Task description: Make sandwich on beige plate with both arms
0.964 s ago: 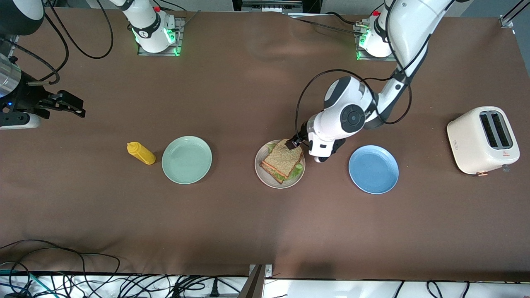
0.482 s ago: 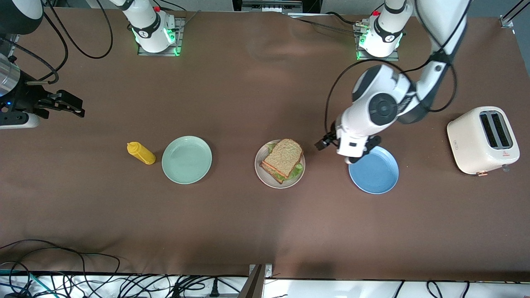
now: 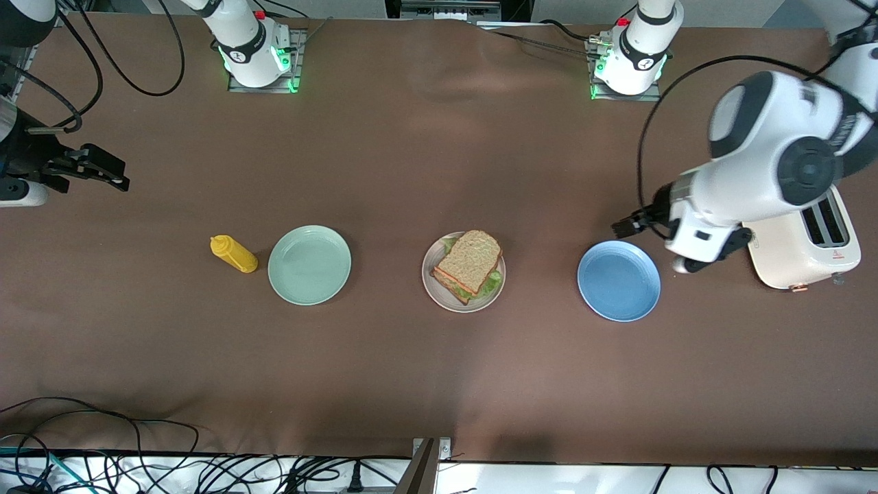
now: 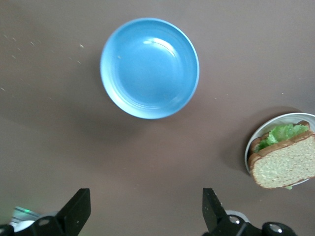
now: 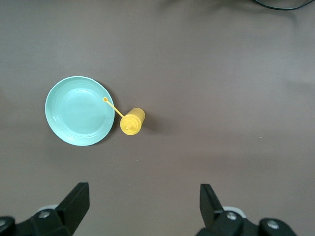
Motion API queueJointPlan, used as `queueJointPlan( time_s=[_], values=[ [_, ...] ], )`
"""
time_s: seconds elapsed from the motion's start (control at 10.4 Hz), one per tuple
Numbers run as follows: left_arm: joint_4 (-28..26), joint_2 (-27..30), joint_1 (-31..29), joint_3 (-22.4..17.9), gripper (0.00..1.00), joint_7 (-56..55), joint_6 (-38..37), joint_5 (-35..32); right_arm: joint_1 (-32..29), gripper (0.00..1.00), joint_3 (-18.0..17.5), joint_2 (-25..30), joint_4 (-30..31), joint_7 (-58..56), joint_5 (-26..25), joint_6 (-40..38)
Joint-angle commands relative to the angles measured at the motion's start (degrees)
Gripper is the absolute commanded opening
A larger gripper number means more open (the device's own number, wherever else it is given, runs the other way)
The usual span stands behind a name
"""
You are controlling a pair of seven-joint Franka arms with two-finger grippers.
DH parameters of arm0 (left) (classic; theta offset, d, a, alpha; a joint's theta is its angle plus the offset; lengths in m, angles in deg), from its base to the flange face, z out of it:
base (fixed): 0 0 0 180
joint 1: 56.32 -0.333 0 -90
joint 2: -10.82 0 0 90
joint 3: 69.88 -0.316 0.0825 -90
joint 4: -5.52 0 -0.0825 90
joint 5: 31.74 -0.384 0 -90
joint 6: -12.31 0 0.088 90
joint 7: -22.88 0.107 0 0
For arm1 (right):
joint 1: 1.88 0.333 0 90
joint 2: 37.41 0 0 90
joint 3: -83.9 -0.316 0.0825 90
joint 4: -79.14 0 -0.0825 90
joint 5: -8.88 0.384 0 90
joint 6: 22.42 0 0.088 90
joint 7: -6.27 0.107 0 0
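The sandwich (image 3: 468, 266) is probably light and soft, and its layers may slide on each other, so I would take hold of it at two opposite edges of the bread, gently, not at the lettuce. It lies on the beige plate (image 3: 432, 285), at about 3 o'clock of the mint green plate (image 3: 309, 265) and 9 o'clock of the blue plate (image 3: 619, 280). It has two brown wholegrain slices, with ruffled green lettuce and an orange-red layer between them. The left end effector (image 3: 634, 223) hangs released and empty over the surface (image 3: 439, 370) beside the toaster (image 3: 806, 240). The right end effector (image 3: 103, 173) waits released at its own end.
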Motion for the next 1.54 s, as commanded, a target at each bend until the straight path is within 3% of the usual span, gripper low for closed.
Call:
queueJointPlan(
  time_s=[0.0, 0.29, 0.39, 0.48, 0.58, 0.87, 1.25, 1.45],
  values=[
    [6.1, -0.5, -3.9, 0.4, 1.0, 10.7, -6.0, -7.3, 0.0, 1.0, 0.1, 0.4, -1.2, -0.6, 0.1, -1.9],
    [13.2, -0.2, -7.0, 0.4, 1.0, 20.9, -12.6, -13.7, 0.0, 1.0, 0.2, 0.4, -1.3, -0.6, 0.2, -2.1],
    [14.9, 0.4, -9.2, 0.7, 0.98, 23.6, -13.4, -10.5, 0.0, 1.0, 0.2, 0.4, -1.4, -0.6, 0.1, -2.1],
    [20.1, 0.4, -12.7, 1.3, 0.99, 25.1, -13.8, -8.3, 0.0, 1.0, 0.2, 0.4, -1.4, -0.6, 0.1, -2.2],
    [20.9, 1.3, -12.7, 1.3, 1.0, 25.5, -16.0, -7.9, 0.0, 1.0, 0.1, 0.4, -1.4, -0.6, 0.2, -2.2],
    [20.7, 1.5, -13.2, 0.9, 1.0, 26.4, -16.7, -7.6, 0.0, 1.0, 0.2, 0.3, -1.4, -0.6, 0.2, -2.1],
    [14.9, 1.7, -13.2, 0.9, 1.0, 26.6, -16.2, -8.0, -0.1, 1.0, 1.2, 0.5, -1.5, -0.7, 0.2, -2.2],
    [14.5, 1.8, -13.2, 0.9, 1.0, 26.6, -16.0, -8.0, -0.1, 1.0, 1.5, 0.5, -1.9, -0.7, 0.4, -2.5]
  ],
)
